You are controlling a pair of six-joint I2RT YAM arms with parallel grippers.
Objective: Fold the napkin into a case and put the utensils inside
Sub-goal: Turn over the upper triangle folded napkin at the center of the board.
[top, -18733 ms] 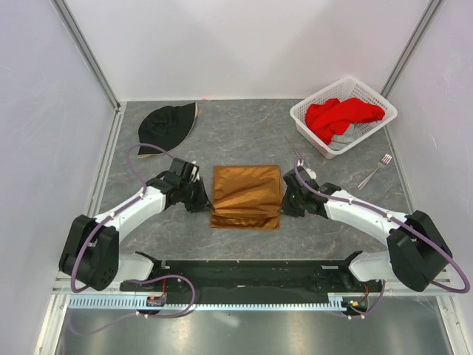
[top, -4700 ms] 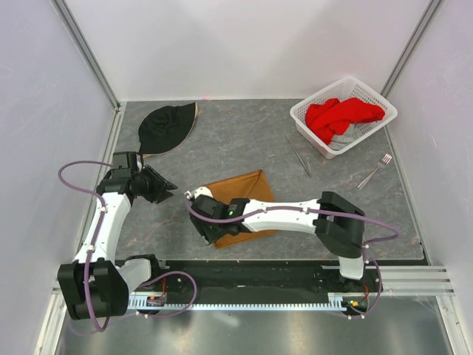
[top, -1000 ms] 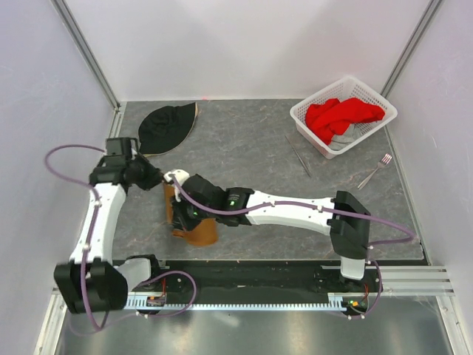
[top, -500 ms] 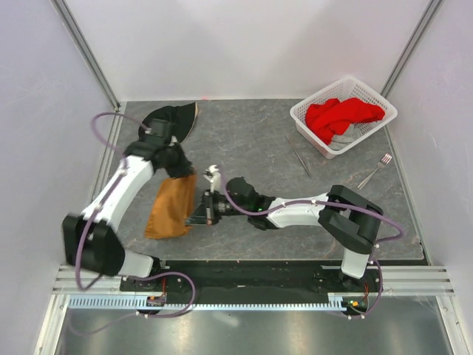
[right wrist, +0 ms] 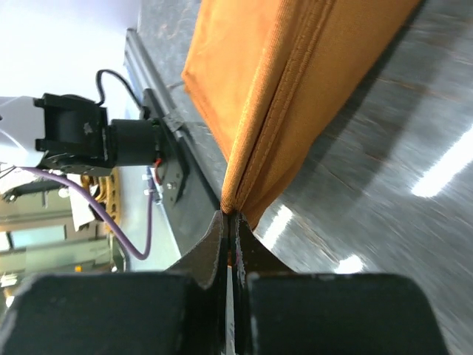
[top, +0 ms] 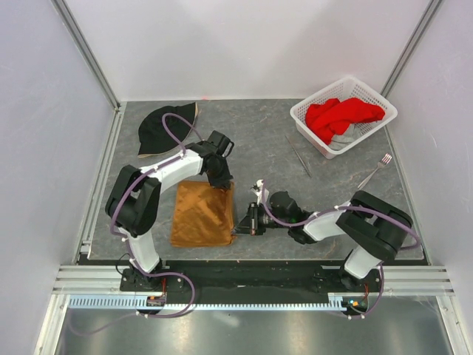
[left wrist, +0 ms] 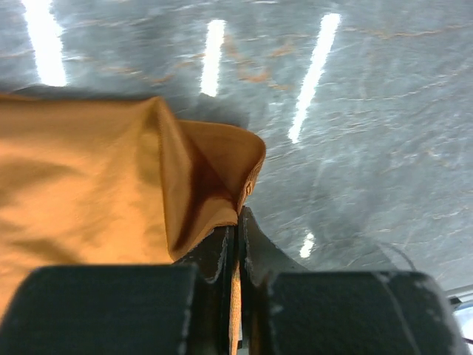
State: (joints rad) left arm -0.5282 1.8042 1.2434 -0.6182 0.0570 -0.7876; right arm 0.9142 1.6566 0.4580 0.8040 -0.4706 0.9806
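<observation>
While the napkin [top: 198, 214] lies as a folded orange-brown oblong on the grey table [top: 259, 133], well apart from the white basket [top: 299, 112] and to its near left, both arms hold it along the edge that faces the basket. The left gripper [top: 220, 180] is clamped on the corner of that edge closest to the basket. From the left wrist, its jaws are pressed together on the cloth and the pinched corner curls up off the table. The right gripper [top: 242, 225] pinches the other corner of the same edge, the one farther from the basket. From the right wrist, the jaws are closed tight on stacked hemmed layers, and the cloth rises away from the fingertips. Neither arm holds anything else. The fork [top: 375, 171] lies on the table on the near side of the basket, close to it but not touching. The knife [top: 298, 155] lies just beside the basket's near left wall, also apart from it. A red cloth [top: 344, 115] sits inside the basket. The black hat [top: 166, 127] lies far to the left of the basket, about level with it
</observation>
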